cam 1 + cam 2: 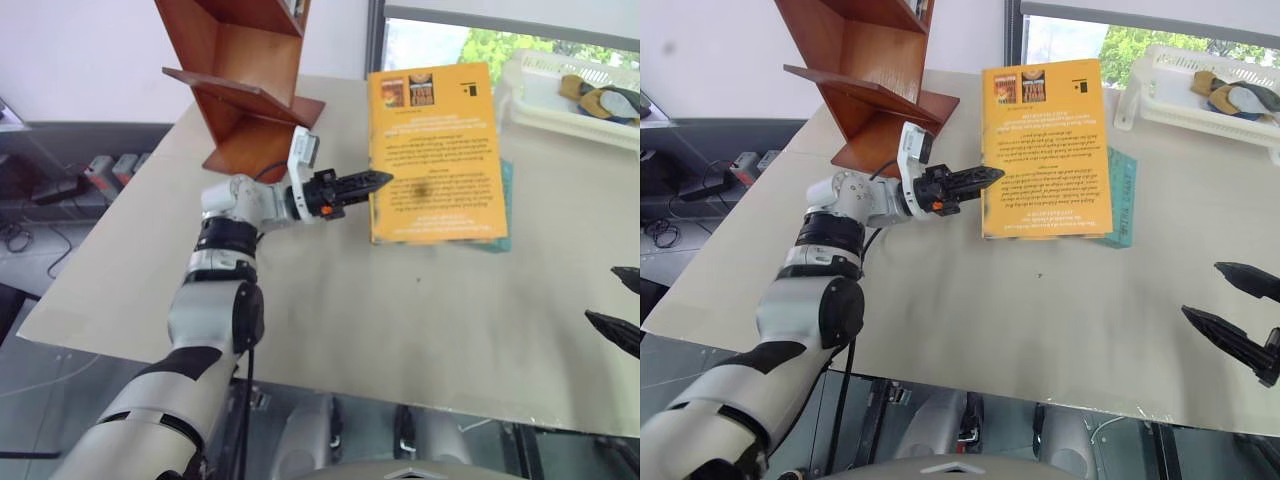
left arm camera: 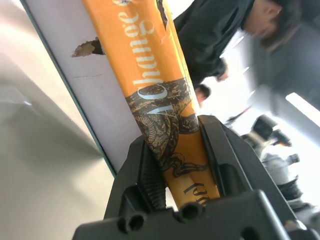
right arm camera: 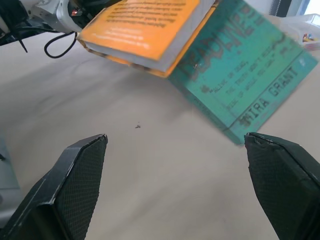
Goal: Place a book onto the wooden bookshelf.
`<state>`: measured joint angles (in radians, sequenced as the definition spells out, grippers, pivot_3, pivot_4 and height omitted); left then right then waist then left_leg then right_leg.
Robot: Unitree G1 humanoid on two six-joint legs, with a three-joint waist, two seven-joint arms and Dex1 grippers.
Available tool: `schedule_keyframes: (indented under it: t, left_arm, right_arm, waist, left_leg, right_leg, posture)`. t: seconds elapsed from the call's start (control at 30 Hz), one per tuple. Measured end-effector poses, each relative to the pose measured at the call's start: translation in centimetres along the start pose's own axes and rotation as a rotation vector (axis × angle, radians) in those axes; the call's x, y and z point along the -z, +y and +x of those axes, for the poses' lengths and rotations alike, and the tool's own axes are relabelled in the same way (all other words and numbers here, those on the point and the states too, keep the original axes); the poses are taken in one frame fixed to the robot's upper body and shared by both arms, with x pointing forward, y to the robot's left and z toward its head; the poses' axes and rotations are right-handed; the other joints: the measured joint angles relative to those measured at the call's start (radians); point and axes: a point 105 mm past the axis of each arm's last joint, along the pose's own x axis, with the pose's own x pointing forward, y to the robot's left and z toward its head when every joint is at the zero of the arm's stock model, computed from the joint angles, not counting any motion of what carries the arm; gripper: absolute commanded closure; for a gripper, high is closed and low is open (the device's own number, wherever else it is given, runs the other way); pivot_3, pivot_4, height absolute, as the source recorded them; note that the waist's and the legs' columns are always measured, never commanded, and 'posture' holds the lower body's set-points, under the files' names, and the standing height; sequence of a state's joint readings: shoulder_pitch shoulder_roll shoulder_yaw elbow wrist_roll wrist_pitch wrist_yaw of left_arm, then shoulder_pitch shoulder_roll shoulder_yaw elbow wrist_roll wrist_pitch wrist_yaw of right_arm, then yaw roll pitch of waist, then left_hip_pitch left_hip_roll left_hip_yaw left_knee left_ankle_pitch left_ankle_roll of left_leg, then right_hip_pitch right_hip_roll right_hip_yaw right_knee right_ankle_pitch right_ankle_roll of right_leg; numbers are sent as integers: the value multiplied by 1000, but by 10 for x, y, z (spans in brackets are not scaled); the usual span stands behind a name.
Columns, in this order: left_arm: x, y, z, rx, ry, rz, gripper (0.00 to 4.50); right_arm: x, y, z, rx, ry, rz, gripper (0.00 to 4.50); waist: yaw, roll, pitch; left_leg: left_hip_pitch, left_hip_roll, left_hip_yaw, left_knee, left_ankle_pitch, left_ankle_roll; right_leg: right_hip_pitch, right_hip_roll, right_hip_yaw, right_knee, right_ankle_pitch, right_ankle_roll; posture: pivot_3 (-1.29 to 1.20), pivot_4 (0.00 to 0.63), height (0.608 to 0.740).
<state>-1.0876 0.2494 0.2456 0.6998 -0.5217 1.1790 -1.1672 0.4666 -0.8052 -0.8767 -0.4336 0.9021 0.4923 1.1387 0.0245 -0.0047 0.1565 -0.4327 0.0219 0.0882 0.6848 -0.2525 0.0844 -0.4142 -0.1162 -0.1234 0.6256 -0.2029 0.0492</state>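
The left gripper [image 1: 372, 183] is clamped on the spine edge of the book [image 1: 435, 150]; the left wrist view shows both fingers [image 2: 150, 175] pinching the orange spine. The book sits lifted off the table [image 1: 330, 310] on its gripped side, tilted, cover text upside down from the head cam, two small dark pictures at the far end. From the table centre it's at about 12 o'clock. Under it lies the teal book [image 3: 245, 70], flat on the table, poking out at the book's 3 o'clock side.

The shelf [image 1: 245, 80] stands at roughly 10 o'clock, near the table's far left corner, well taller than the books. Something sits in its upper slot but too little of it shows to tell what.

The basket [image 1: 560, 100], white plastic, is at about 2 o'clock, near the book but apart from it. Inside are a few items, tan and dark blue, hard to identify.

The right gripper [image 1: 1240, 315] hovers at 4 o'clock, fingers spread wide, holding nothing.
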Motion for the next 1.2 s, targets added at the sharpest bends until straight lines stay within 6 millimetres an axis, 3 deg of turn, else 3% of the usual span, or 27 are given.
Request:
schedule_keyframes:
  t: [0.23,0.37,0.43,0.5,0.53,0.57,0.63,0.93,1.17,1.2]
  left_arm:
    - [2,6,0,-59,-37,28,3134]
    - [10,9,7,-55,-53,-81,3134]
    - [24,16,11,-56,-48,-186,3134]
    - [37,23,13,-53,-48,-291,2558]
    - [44,26,14,-52,-44,-346,2485]
    - [52,28,15,-55,-32,-386,1822]
    - [59,31,15,-72,-25,-418,1166]
    - [72,53,6,-193,-42,-543,1166]
    - [71,55,3,-203,-53,-549,1166]
    - [71,55,2,-203,-54,-551,1679]
  right_arm:
    - [1,-4,6,-26,11,-6,0]
    - [0,-6,6,-29,17,-13,0]
    - [1,-6,6,-33,21,-14,0]
    - [1,-6,6,-32,22,-15,0]
    - [1,-6,6,-32,23,-15,0]
    - [1,-6,5,-30,26,-13,0]
    - [2,-6,5,-29,30,-11,0]
    - [5,-6,3,-19,39,-6,0]
    - [6,-6,3,-14,48,-10,0]
    - [6,-6,3,-14,48,-10,0]
  waist:
    - [0,0,0]
    - [8,0,0]
    - [13,0,0]
    - [15,-1,0]
    - [15,-1,0]
    - [14,-1,0]
    - [14,-1,0]
    - [14,0,0]
    - [14,0,0]
    - [14,0,0]
  left_leg:
    - [1,0,0,0,0,0]
    - [1,-1,0,0,0,0]
    - [1,-1,0,0,0,0]
    - [1,-1,0,1,0,0]
    - [1,-1,0,1,0,0]
    - [2,-1,0,1,0,0]
    - [2,-1,0,1,0,0]
    - [2,0,0,1,0,-1]
    - [2,0,1,1,1,-1]
    - [2,0,1,1,1,-1]
  right_leg:
    - [1,1,0,0,0,0]
    - [1,1,0,0,-1,2]
    - [2,1,0,0,-2,4]
    - [2,1,0,1,-2,4]
    - [2,1,0,1,-2,4]
    - [2,2,0,1,-2,4]
    - [2,1,1,1,-2,4]
    - [2,2,1,1,-2,3]
    - [2,1,1,1,0,1]
    - [2,1,1,1,0,1]
  posture:
    - [0,150,712]
    - [0,150,712]
    - [0,150,712]
    - [0,150,712]
    - [0,150,712]
    - [0,150,712]
    - [0,150,712]
    - [0,150,712]
    - [0,150,712]
    - [0,150,712]
